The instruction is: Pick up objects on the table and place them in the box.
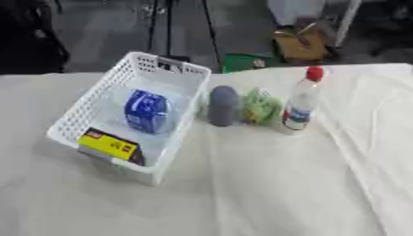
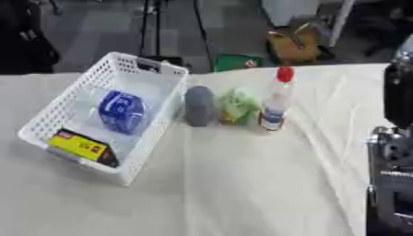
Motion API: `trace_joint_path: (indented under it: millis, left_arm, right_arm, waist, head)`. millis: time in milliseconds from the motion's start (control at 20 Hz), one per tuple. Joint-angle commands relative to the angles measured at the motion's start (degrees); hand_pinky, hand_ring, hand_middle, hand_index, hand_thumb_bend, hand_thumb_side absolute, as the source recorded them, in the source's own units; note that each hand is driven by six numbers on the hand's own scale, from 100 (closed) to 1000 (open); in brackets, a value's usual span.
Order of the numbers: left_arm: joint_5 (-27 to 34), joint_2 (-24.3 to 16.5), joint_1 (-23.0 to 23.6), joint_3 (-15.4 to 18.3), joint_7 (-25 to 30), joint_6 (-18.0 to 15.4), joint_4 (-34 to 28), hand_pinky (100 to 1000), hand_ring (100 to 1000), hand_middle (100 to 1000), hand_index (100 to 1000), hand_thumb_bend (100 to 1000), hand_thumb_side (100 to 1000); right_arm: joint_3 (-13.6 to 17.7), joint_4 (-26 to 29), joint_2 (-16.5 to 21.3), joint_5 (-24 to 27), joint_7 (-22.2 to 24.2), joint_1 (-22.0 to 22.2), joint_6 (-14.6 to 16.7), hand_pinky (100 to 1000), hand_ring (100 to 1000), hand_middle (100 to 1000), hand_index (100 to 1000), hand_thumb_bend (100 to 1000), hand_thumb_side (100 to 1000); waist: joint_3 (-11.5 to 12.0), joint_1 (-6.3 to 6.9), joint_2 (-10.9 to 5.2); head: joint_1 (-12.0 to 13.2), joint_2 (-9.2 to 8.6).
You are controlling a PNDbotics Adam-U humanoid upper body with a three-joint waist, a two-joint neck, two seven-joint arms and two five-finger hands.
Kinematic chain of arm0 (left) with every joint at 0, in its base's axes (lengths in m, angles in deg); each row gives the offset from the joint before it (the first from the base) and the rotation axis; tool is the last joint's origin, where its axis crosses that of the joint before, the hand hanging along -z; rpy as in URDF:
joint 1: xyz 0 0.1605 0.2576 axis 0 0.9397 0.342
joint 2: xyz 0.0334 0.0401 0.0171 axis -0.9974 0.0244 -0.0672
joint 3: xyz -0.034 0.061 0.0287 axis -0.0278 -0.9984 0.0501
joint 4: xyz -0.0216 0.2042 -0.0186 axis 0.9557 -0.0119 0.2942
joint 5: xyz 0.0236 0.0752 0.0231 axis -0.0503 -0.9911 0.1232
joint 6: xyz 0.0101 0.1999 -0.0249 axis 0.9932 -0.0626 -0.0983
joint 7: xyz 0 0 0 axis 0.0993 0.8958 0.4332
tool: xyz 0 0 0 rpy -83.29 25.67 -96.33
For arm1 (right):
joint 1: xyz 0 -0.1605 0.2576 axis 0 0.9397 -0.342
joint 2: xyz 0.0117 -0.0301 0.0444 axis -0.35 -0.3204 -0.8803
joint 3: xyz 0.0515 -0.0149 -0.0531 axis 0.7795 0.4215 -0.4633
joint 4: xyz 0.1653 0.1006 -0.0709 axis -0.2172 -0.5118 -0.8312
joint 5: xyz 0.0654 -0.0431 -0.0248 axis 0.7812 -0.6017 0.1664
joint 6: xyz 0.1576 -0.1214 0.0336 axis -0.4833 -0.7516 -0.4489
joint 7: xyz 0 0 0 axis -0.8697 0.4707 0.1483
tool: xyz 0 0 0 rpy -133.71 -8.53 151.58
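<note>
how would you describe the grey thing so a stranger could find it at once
Start at the white basket on the cloth-covered table. Just outside its right wall lies a grey oval object. It is the dull grey one nearest the basket, left of the green bundle.

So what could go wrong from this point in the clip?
The bottle stands upright, tall and narrow, right beside the green object; reaching for either could tip it. The grey object lies against the basket wall, leaving little room for fingers. The right arm is at the view's edge; its hand is unseen.
</note>
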Motion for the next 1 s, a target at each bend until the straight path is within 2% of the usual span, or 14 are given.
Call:
trace_joint_path:
  millis: [50, 450, 700, 750, 900, 950, 1000]
  left_arm:
    - [-0.3, -0.9, -0.6, 0.3, -0.1, -0.1, -1.0, 713, 675, 767, 742, 100, 694]
    - [-0.1, -0.9, -0.6, 0.2, 0.1, -0.1, -1.0, 713, 674, 767, 742, 100, 694]
    - [0.0, -1.0, -0.6, 0.1, 0.2, -0.1, -1.0, 713, 674, 766, 742, 100, 694]
    - [0.1, -1.0, -0.6, 0.1, 0.2, 0.0, -1.0, 713, 674, 767, 742, 100, 694]
    - [0.2, -1.0, -0.5, -0.1, 0.3, 0.2, -1.0, 713, 675, 767, 744, 100, 694]
    - [0.2, -1.0, -0.4, -0.1, 0.4, 0.2, -1.0, 713, 674, 767, 743, 100, 694]
    - [0.3, -1.0, -0.4, -0.2, 0.4, 0.3, -1.0, 713, 674, 767, 743, 100, 694]
  right_arm:
    - [0.2, 1.2, 0.7, 0.4, 0.2, -0.5, 0.1, 822, 816, 646, 781, 100, 866]
    - [0.1, 1.2, 0.7, 0.5, 0.4, -0.6, 0.1, 822, 816, 646, 782, 100, 864]
    - [-0.5, 1.2, 1.7, -0.1, 0.7, -2.3, -0.8, 823, 820, 655, 805, 100, 915]
    - [-0.8, 1.2, 2.5, -0.5, 1.1, -3.3, -1.4, 829, 829, 674, 850, 100, 1000]
    - [-2.7, 1.2, 4.9, -1.4, 3.9, -6.6, -5.5, 835, 841, 687, 878, 100, 1000]
    - [-3.5, 1.0, 5.9, -1.9, 5.7, -7.8, -7.0, 851, 866, 722, 926, 100, 1000]
    - [-4.3, 0.7, 6.9, -2.7, 8.0, -9.0, -8.6, 851, 866, 722, 926, 100, 1000]
  waist:
    - [0.1, 0.02, -0.84]
    - [0.3, 0.04, -0.77]
    - [0.4, -0.06, -0.9]
    - [0.5, -0.13, -1.02]
    - [0.6, -0.27, -1.25]
    - [0.7, -0.34, -1.4]
    - [0.8, -0.37, -1.51]
  head:
    - [0.1, -0.39]
    - [0.0, -0.25]
    - [-0.3, 0.28]
    - [-0.4, 0.48]
    - [-0.7, 0.9]
    - [-0.8, 1.04]
    - [-0.8, 1.12]
